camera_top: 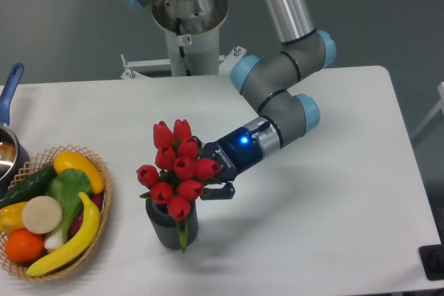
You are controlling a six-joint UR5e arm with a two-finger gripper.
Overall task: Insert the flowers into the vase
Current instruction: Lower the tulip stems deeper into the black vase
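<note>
now red tulip flowers (177,168) upright in ribbed grey vase (171,225).

round wicker basket of plastic fruit and vegetables (97,164), table's left | blue-handled metal saucepan (8,145), left edge | white rectangular table (333,192)
</note>
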